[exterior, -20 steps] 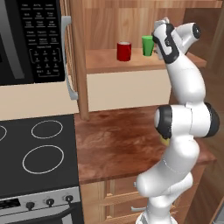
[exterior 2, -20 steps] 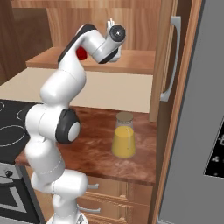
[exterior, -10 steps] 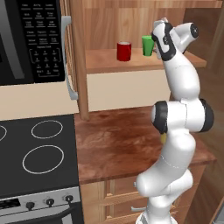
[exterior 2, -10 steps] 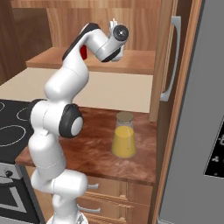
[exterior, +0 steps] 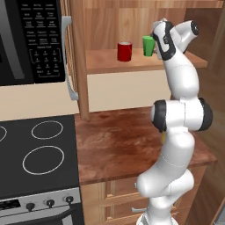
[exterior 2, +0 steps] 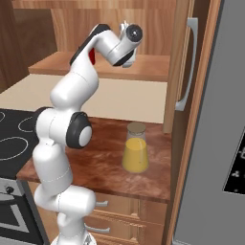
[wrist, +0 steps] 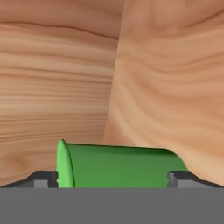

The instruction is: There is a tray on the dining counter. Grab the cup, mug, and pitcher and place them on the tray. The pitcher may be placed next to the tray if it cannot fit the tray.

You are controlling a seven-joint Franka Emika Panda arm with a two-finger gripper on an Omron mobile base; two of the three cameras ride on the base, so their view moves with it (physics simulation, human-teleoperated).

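White arm's two-finger gripper [wrist: 113,178] — fingers spread wide either side of the small bright green tapered cup [exterior: 148,45] — on the wooden shelf [exterior: 105,62], beside the red cylindrical mug [exterior: 125,51].

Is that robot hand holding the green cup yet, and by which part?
Nothing is held. The gripper is open, its jaws standing either side of the green cup without closing on it.

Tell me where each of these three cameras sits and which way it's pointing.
Left base view: behind the arm's left, facing the shelf with the small red cylindrical mug and bright green tumbler; the arm rises at right.
Right base view: behind its right, over the clear yellow-orange pitcher; the arm rises at left.
Hand view: on the open hand, fingertips flanking the tumbler.
Shared: both base views show shelf and arm.
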